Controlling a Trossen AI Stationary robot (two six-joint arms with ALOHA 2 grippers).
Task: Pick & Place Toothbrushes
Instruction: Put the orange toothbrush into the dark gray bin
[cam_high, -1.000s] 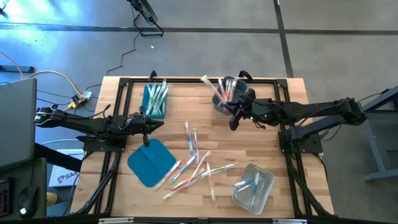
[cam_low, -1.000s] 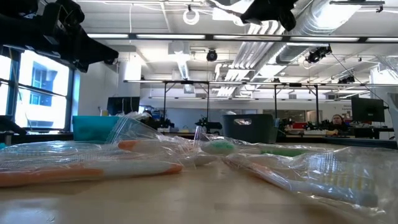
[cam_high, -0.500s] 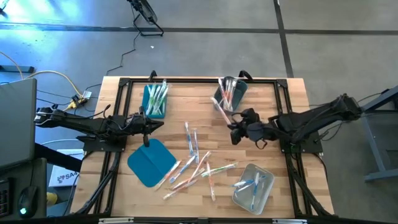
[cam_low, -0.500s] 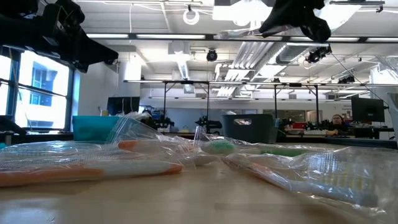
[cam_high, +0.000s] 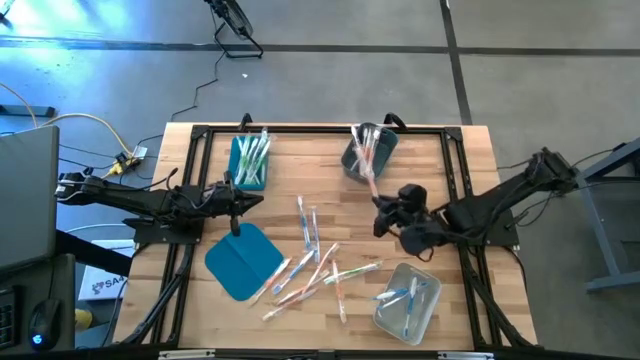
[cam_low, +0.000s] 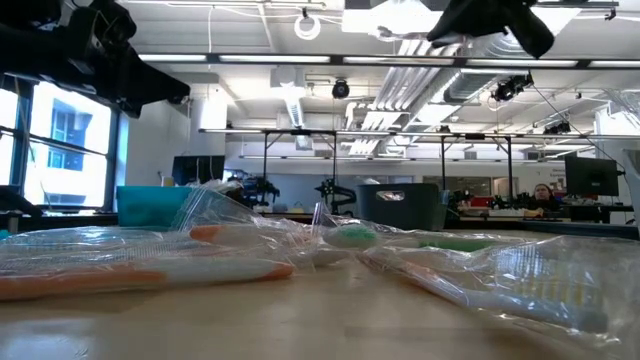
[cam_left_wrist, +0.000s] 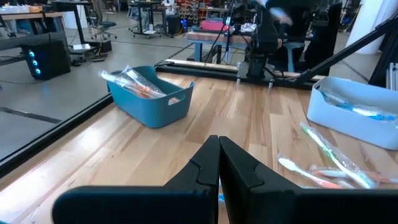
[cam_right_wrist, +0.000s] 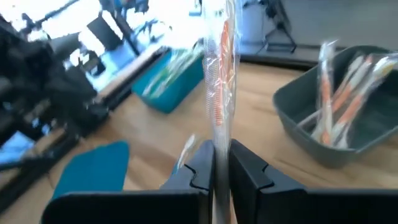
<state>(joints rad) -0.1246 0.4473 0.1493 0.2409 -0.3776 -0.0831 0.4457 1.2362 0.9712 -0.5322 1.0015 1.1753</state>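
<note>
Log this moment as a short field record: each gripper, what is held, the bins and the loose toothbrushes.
right gripper: shut on an orange-and-clear wrapped toothbrush, raised over the table between the grey bin and the clear bin
left gripper: shut, empty, beside the flat teal lid
teal bin: green toothbrushes
grey bin: orange toothbrushes
clear bin: blue toothbrushes
loose toothbrushes: scattered mid-table

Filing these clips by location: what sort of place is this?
Probably a robotics lab or workshop: exposed ceiling ducts, workbenches with monitors behind, and a wooden table in a black frame.
</note>
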